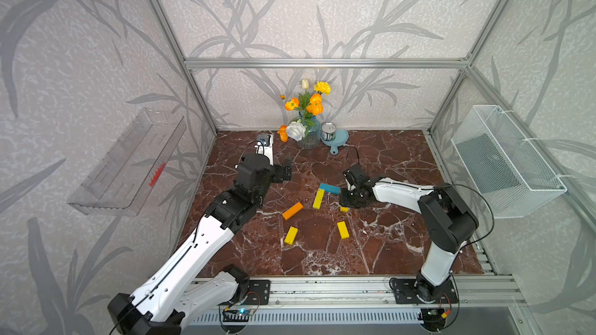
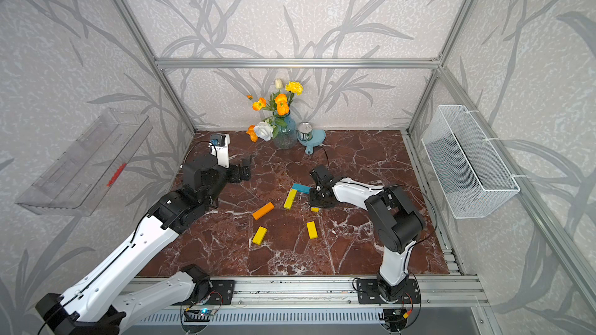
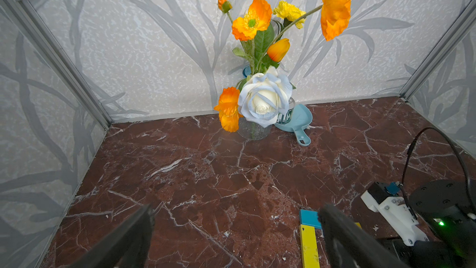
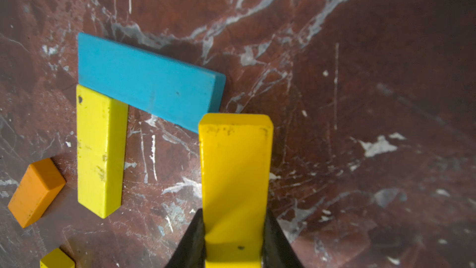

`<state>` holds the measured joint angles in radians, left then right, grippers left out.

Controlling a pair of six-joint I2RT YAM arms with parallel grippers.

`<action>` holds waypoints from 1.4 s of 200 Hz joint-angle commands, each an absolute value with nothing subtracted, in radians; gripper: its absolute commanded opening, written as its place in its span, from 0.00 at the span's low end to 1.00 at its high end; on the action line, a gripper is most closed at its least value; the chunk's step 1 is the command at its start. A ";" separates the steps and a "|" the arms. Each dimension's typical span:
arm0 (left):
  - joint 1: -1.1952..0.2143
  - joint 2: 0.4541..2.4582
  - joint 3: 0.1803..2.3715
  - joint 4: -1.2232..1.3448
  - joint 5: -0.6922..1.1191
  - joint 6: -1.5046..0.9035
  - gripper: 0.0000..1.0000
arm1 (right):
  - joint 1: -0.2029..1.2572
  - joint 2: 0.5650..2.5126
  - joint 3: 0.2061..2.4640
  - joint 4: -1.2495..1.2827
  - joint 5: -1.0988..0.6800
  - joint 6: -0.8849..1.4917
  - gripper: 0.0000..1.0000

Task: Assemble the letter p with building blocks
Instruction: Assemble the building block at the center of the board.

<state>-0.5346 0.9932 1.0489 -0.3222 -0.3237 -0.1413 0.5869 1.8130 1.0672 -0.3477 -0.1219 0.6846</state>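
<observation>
Near the middle of the bench, the right fingers pinch the long sides of a yellow block. Its far end is right by the blue block, which touches a second yellow block. The left fingers are spread wide and hold nothing. These blocks look light, hard and smooth, so I think a firm squeeze on the flat sides should stop any slipping.
</observation>
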 commanded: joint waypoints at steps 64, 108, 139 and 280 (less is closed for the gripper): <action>-0.531 0.979 1.089 -0.368 -0.295 -0.116 1.00 | 0.574 1.875 1.117 -0.420 -0.113 0.704 0.00; -0.532 0.980 1.103 -0.395 -0.284 -0.114 1.00 | 0.575 1.902 1.151 -0.462 -0.123 0.698 0.00; -0.532 0.976 1.109 -0.413 -0.284 -0.112 1.00 | 0.575 1.917 1.164 -0.476 -0.145 0.690 0.12; -0.531 0.952 1.124 -0.440 -0.267 -0.118 1.00 | 0.631 1.721 1.131 -0.451 -0.064 0.629 0.53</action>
<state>-0.5346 0.9745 1.0809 -0.4049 -0.2817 -0.1268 0.6220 1.8477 1.1591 -0.4492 -0.1223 0.6556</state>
